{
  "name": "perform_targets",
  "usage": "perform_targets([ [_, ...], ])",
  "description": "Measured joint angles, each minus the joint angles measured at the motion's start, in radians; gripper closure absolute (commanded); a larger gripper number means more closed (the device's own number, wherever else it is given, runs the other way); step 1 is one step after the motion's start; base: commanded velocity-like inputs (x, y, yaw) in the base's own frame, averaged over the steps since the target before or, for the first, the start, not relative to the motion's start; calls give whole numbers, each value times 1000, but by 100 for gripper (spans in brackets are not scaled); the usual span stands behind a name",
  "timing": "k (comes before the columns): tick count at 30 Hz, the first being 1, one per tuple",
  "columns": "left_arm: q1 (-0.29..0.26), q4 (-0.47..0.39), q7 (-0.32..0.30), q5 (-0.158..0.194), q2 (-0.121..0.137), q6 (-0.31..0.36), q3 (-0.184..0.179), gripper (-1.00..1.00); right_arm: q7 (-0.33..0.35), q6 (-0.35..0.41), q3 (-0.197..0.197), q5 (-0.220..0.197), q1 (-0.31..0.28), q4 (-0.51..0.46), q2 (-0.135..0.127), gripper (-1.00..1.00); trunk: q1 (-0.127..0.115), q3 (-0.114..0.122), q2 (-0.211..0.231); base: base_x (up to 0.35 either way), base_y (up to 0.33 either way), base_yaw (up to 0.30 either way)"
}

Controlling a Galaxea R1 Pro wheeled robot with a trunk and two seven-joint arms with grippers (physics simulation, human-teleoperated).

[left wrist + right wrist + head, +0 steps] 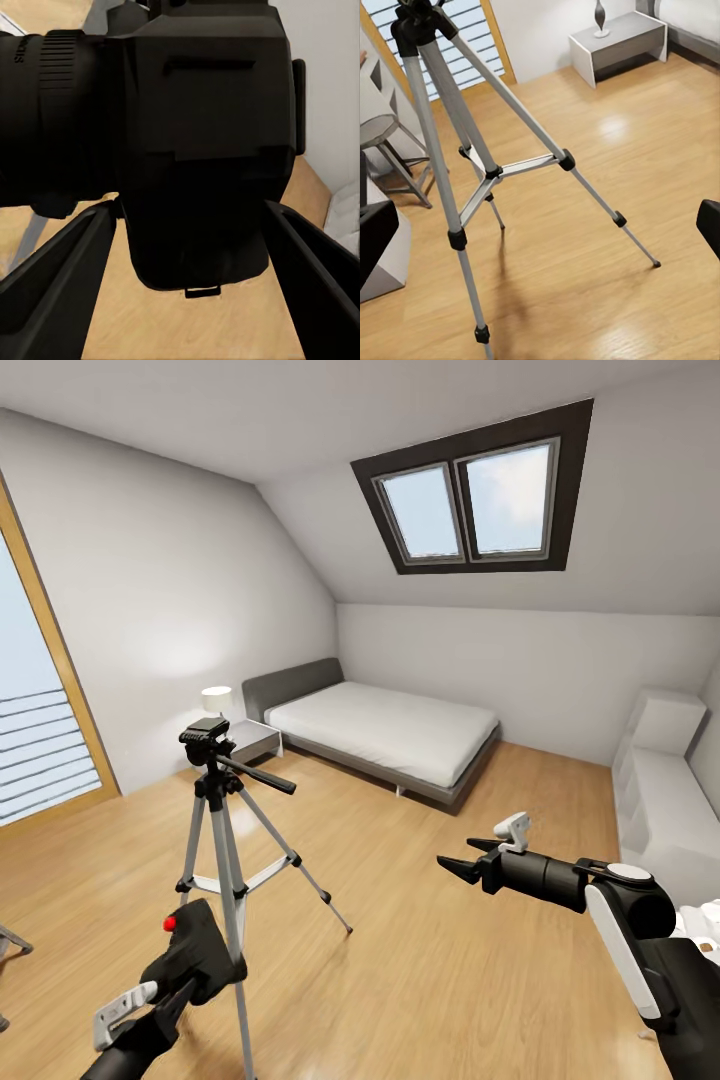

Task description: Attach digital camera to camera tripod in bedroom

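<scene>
The camera tripod (pixel 222 840) stands on the wood floor left of centre, its black head (pixel 204 737) and pan handle at the top, its silver legs (pixel 472 157) spread. My left gripper (pixel 190 978) is low at the left, near the tripod's front leg and well below its head, shut on the digital camera (pixel 200 948), whose red button (pixel 170 923) faces up. In the left wrist view the camera's black body (pixel 202 142) sits between both fingers (pixel 52 281). My right gripper (pixel 465 858) hangs open and empty right of the tripod.
This is the bedroom: a grey bed (pixel 390 732) with a white mattress at the back, a nightstand (pixel 256 739) with a lamp (pixel 216 699) beside it, white shelving (pixel 660 780) on the right, a slatted glass door (pixel 30 750) on the left, and a skylight (pixel 470 500) above.
</scene>
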Motion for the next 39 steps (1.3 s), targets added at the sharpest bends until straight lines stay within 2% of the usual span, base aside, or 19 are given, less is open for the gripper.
perform_targets([
  [1,2,1,-13,1,-4,0,37,100,0,0,0,0,1,0,0,-100,0,0,0,0,12,0],
  [2,2,1,-18,3,-6,1,56,100,0,0,0,0,1,0,0,-100,0,0,0,0,41,0],
  [8,3,5,-24,1,-9,4,84,100,0,0,0,-1,2,0,0,-100,0,0,0,0,167,0],
  [14,3,12,-23,2,-9,3,88,100,0,0,-1,0,2,0,0,-100,0,0,0,55,184,0],
  [26,3,16,-21,3,-8,2,86,100,0,0,-3,0,2,0,0,-100,0,0,0,18,36,0],
  [39,3,17,-19,1,-8,-1,87,100,-1,0,-2,0,2,0,0,-100,0,0,0,106,132,-6],
])
